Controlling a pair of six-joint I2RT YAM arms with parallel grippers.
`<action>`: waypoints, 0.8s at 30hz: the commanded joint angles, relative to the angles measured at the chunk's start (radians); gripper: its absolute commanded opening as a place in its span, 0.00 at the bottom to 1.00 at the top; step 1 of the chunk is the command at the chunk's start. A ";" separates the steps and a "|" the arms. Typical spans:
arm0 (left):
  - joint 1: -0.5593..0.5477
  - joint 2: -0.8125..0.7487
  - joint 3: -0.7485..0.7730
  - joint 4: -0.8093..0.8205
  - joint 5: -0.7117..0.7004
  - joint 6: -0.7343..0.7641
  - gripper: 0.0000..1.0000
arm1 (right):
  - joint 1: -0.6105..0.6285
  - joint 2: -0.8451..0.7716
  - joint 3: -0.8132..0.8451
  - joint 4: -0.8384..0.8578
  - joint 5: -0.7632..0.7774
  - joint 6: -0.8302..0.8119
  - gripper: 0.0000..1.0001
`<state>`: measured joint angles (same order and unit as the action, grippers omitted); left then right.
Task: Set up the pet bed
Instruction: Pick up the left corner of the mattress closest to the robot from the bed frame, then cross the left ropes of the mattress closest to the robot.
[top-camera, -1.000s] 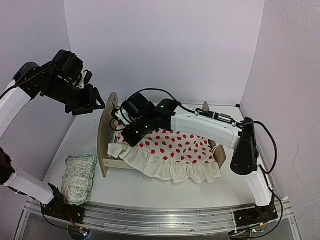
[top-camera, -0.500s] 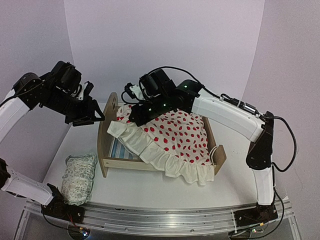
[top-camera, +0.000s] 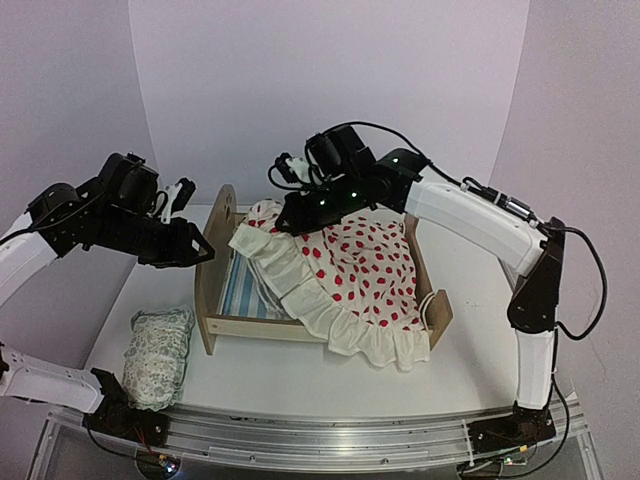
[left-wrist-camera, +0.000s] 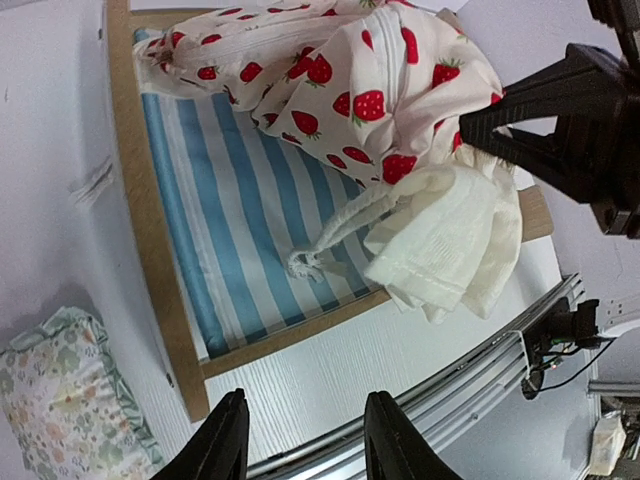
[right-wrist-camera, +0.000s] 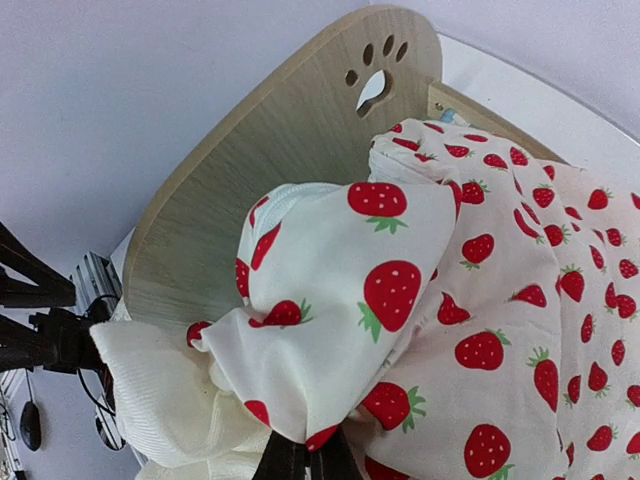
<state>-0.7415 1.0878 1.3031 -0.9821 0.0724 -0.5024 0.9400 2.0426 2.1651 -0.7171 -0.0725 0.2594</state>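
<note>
Your right fingers (right-wrist-camera: 305, 462) pinch just the strawberry blanket (top-camera: 360, 270) by its corner, left fingers (top-camera: 200, 248) spread empty: it may slip free.

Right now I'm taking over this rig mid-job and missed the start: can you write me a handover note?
Right gripper: shut on a bunched blanket corner, raised near the headboard.
Left gripper: open, empty, hovering left of the headboard.
Pet bed: mid-table; striped mattress in the frame, its headboard end uncovered, the rest under the blanket.
Pillow: on the table, near left, outside the bed.
Done: mattress in.
Left: likely pillow in, blanket spread flat.
</note>
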 joint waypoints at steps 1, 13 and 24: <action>-0.007 0.053 0.066 0.142 0.039 0.242 0.41 | -0.026 -0.108 -0.023 0.046 -0.021 0.028 0.00; -0.009 0.178 0.005 0.365 0.116 0.501 0.38 | -0.053 -0.164 -0.044 0.047 -0.059 0.054 0.00; -0.008 0.205 -0.089 0.491 0.108 0.556 0.30 | -0.061 -0.164 -0.017 0.047 -0.070 0.077 0.00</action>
<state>-0.7471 1.3029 1.2415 -0.5844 0.1803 0.0167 0.8856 1.9388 2.1113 -0.7040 -0.1173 0.3199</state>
